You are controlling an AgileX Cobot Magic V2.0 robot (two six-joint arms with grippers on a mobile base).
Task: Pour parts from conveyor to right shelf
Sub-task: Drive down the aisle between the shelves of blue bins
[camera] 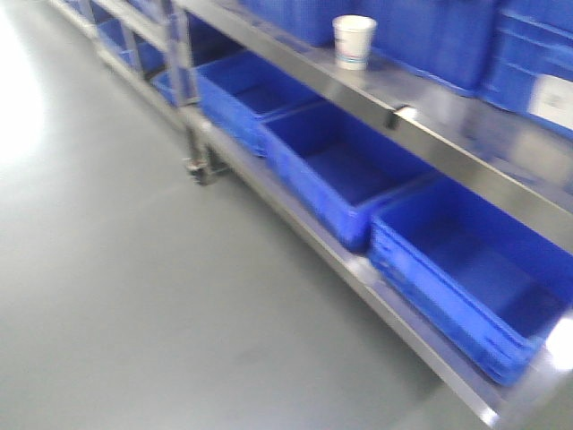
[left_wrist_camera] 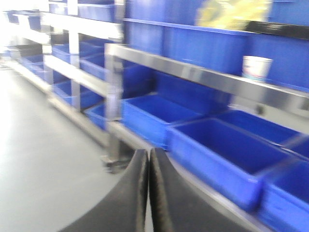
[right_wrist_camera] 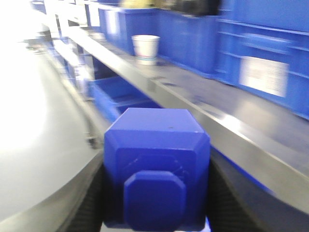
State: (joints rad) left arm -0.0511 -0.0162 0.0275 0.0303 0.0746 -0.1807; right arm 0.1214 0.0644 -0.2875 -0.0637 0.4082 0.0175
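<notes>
The right shelf [camera: 430, 134] carries open blue tubs [camera: 358, 170], their bare floors showing. My left tool [left_wrist_camera: 148, 193] is clenched together; my right tool [right_wrist_camera: 157, 212] grasps the blue part [right_wrist_camera: 157, 159] near the shelf. I cannot tell the paper cup's [camera: 354, 40] contents.

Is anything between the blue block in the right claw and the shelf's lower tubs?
Nothing visible blocks the blue block. The lower tubs are open-topped; the only loose item, a white cup, stands on the ledge above them.
</notes>
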